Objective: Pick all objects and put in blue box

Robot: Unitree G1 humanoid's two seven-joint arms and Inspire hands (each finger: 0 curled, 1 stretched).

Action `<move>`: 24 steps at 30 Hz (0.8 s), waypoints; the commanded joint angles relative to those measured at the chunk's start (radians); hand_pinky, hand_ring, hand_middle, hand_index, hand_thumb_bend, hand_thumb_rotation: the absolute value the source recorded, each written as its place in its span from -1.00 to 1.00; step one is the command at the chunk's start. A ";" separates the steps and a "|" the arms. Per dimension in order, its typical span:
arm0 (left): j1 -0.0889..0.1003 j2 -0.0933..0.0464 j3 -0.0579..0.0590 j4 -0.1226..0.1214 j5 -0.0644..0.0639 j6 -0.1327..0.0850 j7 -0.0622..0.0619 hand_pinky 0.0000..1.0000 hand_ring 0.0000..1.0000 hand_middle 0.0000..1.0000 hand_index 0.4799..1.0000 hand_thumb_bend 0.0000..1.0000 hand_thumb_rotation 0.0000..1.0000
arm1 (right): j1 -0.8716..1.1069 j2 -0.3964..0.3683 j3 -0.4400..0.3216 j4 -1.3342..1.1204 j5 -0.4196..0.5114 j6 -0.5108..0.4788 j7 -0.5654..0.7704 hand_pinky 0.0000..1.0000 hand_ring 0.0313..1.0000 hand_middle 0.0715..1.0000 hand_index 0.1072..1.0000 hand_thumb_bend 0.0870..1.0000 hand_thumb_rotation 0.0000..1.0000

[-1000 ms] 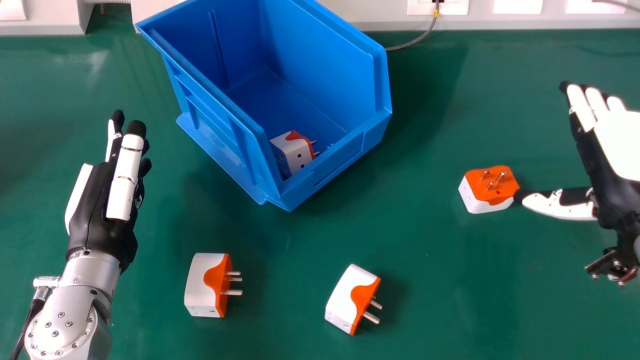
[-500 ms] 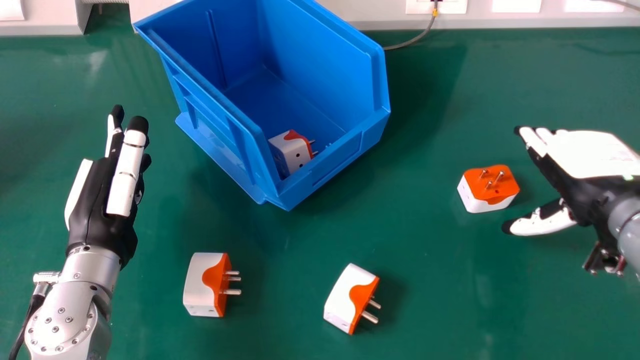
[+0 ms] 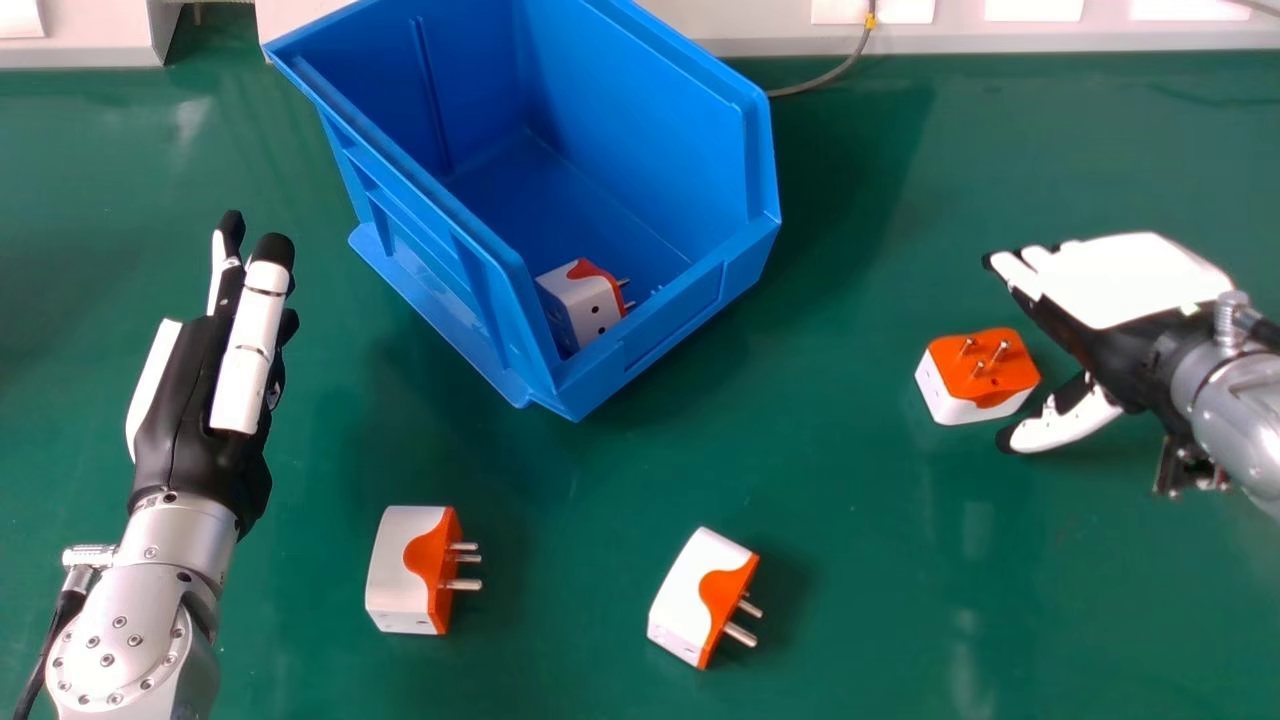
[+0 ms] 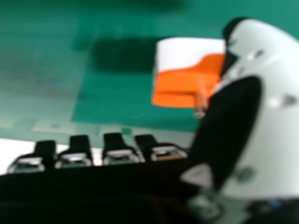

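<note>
I have 1 orange-and-white adapter [image 3: 980,372] on the green table [image 3: 850,530], pins pointing up, to the right of the blue box [image 3: 672,318]. Just beside it is my right hand [image 3: 1125,278], fingers extended and thumb held apart from them, with nothing between; in its own view the adapter shows by the thumb [image 4: 275,116], though I can't tell there whether they touch. Inside the box, near its front wall, I see 1 boxed adapter [image 3: 592,303]. Nearer me, 2 more sit on the table: the left adapter [image 3: 400,565] and the middle adapter [image 3: 692,595], pins facing right. Farther left, my left hand [image 3: 185,400] is above the table, fingers straight, gripping nothing.
</note>
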 commanded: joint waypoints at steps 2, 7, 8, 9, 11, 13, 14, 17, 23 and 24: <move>0.006 0.022 0.007 -0.029 -0.004 -0.012 -0.003 1.00 1.00 1.00 1.00 0.08 0.90 | -0.069 -0.023 0.022 0.044 -0.015 -0.029 -0.026 1.00 1.00 1.00 0.99 -0.34 -0.02; 0.016 0.028 0.009 -0.043 -0.008 -0.007 -0.006 1.00 1.00 1.00 1.00 0.08 0.90 | -0.113 -0.019 0.055 0.101 -0.017 -0.059 -0.037 0.96 1.00 1.00 0.97 -0.36 -0.01; 0.021 0.031 0.011 -0.049 -0.009 -0.006 -0.007 1.00 1.00 1.00 1.00 0.08 0.90 | -0.120 -0.016 0.062 0.112 -0.016 -0.066 -0.036 0.95 1.00 1.00 0.96 -0.36 -0.02; 0.025 0.033 0.012 -0.055 -0.010 -0.004 -0.008 1.00 1.00 1.00 1.00 0.08 0.90 | -0.127 -0.014 0.068 0.124 -0.014 -0.073 -0.037 0.94 1.00 1.00 0.96 -0.37 -0.02; 0.036 0.036 0.015 -0.069 -0.014 0.001 -0.010 1.00 1.00 1.00 1.00 0.08 0.90 | -0.134 -0.011 0.077 0.136 -0.009 -0.082 -0.036 0.94 1.00 0.99 0.95 -0.37 -0.03; 0.046 0.039 0.018 -0.081 -0.015 0.005 -0.012 1.00 1.00 1.00 1.00 0.08 0.90 | -0.139 -0.009 0.084 0.147 -0.004 -0.092 -0.033 0.94 1.00 0.99 0.94 -0.38 -0.04; 0.051 0.040 0.020 -0.089 -0.016 0.010 -0.012 1.00 1.00 1.00 1.00 0.08 0.90 | -0.140 -0.008 0.088 0.152 -0.003 -0.097 -0.033 0.93 0.99 0.98 0.93 -0.39 -0.05; 0.069 0.042 0.024 -0.118 -0.015 0.028 -0.009 1.00 1.00 1.00 1.00 0.09 0.91 | -0.147 -0.002 0.100 0.173 0.002 -0.116 -0.026 0.91 0.98 0.96 0.90 -0.41 -0.08; 0.116 0.039 0.032 -0.196 -0.014 0.072 -0.003 1.00 1.00 1.00 1.00 0.10 0.90 | -0.149 0.012 0.109 0.189 0.027 -0.138 -0.002 0.89 0.96 0.93 0.85 -0.43 -0.10; 0.124 0.039 0.033 -0.209 -0.014 0.078 -0.002 1.00 1.00 1.00 1.00 0.10 0.90 | -0.148 0.014 0.108 0.193 0.032 -0.142 0.002 0.88 0.96 0.92 0.85 -0.43 -0.10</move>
